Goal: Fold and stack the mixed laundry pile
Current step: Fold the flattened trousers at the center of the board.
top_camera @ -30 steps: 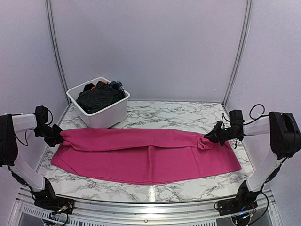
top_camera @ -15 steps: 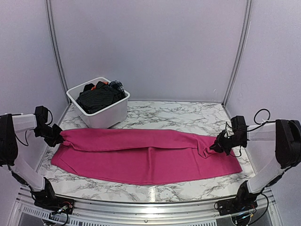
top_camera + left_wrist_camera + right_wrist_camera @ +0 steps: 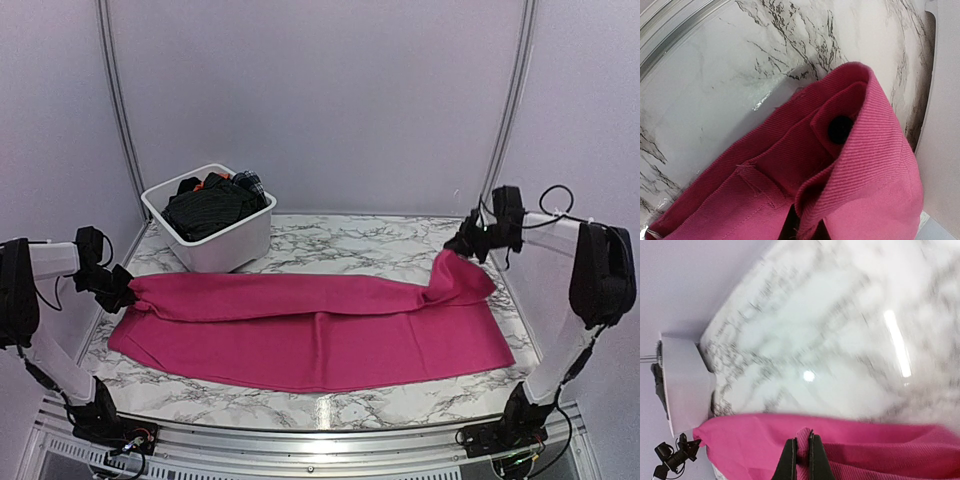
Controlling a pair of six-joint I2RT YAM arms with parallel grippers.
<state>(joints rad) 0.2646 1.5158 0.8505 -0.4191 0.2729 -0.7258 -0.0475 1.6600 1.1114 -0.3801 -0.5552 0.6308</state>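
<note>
A large magenta-pink cloth [image 3: 310, 330] lies stretched across the marble table, folded lengthwise. My left gripper [image 3: 122, 288] is shut on its left end, low over the table; in the left wrist view the pink cloth [image 3: 860, 165] with a black button [image 3: 840, 129] fills about half the frame and my fingertips show at the bottom edge. My right gripper [image 3: 468, 244] is shut on the cloth's right end, lifted toward the back right, so that corner rises off the table. In the right wrist view my black fingers [image 3: 788, 460] pinch a fold of pink cloth [image 3: 880, 445]. The rest of the laundry pile [image 3: 212, 203], dark garments with an orange bit, sits in the tub.
A white plastic tub [image 3: 222, 244] stands at the back left of the marble table [image 3: 350, 240]. Grey walls and metal posts close in both sides. The tub [image 3: 685, 385] also shows in the right wrist view.
My right gripper has moved from low at the right edge up and toward the back, pulling the cloth's right end with it. The left gripper has stayed put.
</note>
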